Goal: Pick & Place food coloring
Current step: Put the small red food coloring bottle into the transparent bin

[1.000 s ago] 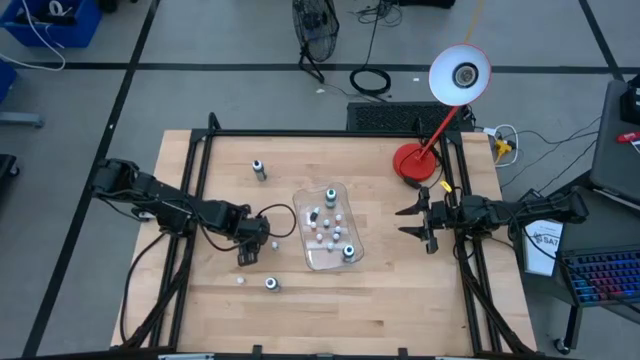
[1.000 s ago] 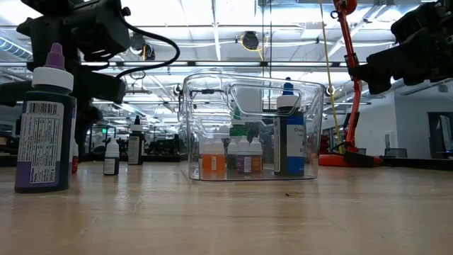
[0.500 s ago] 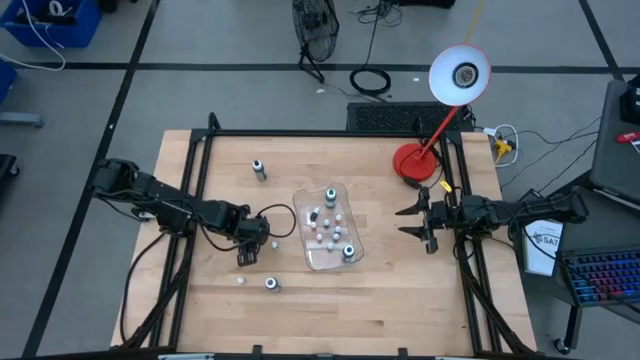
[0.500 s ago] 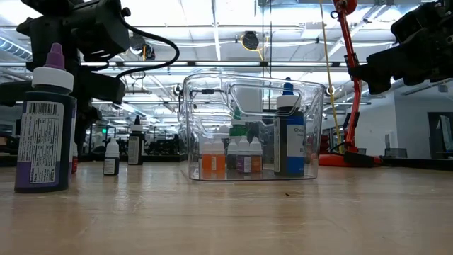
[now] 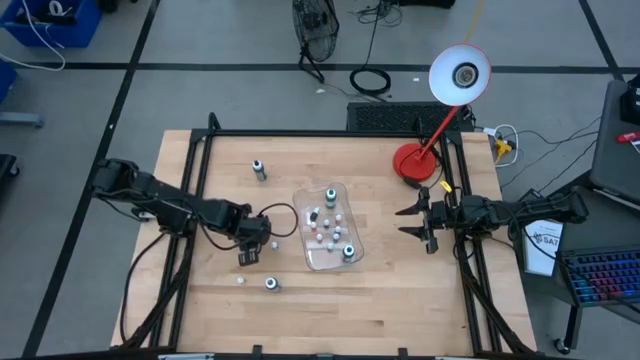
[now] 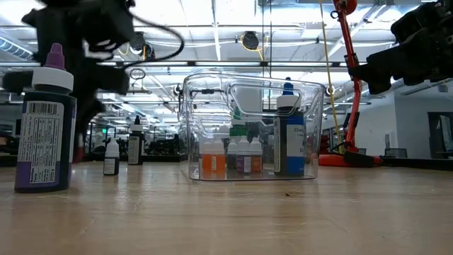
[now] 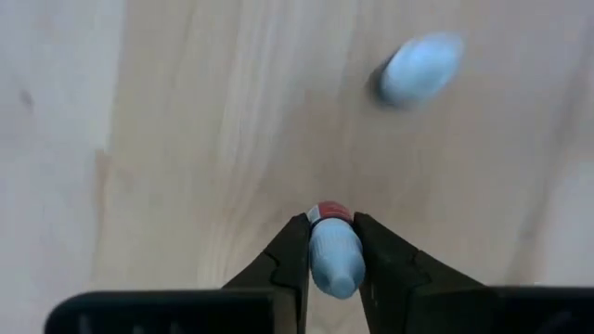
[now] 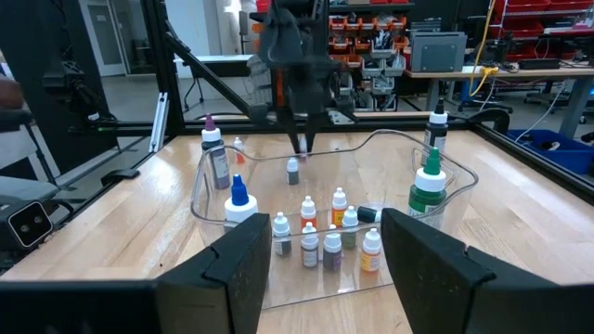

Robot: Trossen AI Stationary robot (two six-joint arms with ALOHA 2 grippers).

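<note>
The left claw (image 7: 334,250) hangs over the left half of the wooden surface (image 5: 400,290), fingers pointing down, clamped on a tiny food coloring bottle (image 7: 335,255). The left wrist view shows the pale body pinched between both fingers with a red band at one end. Seizing it across the body, from above, looks chosen so the bottle can be carried straight over a wall and dropped in.

The likely target is the clear tray (image 5: 310,258) near the middle of the surface, just beside the left claw on the side toward the right arm. It already holds a cluster of small bottles (image 8: 320,243) plus a taller blue-capped one (image 8: 239,202) and a green-capped one (image 8: 428,190), so free space inside is limited and a drop could knock the standing ones over.

Loose bottles remain on the surface: one toward the near edge (image 5: 271,284), with a tiny pale one (image 5: 240,280) close by, and one toward the far left corner (image 5: 259,170). A dark purple-capped bottle (image 6: 45,120) stands closest to the low camera. The tray's wall is the main obstacle between the held bottle and its place.

The right claw (image 5: 424,223) waits near the right edge with its fingers spread and empty, facing the tray. A red desk lamp (image 5: 412,163) stands at the far right corner, clear of the work
</note>
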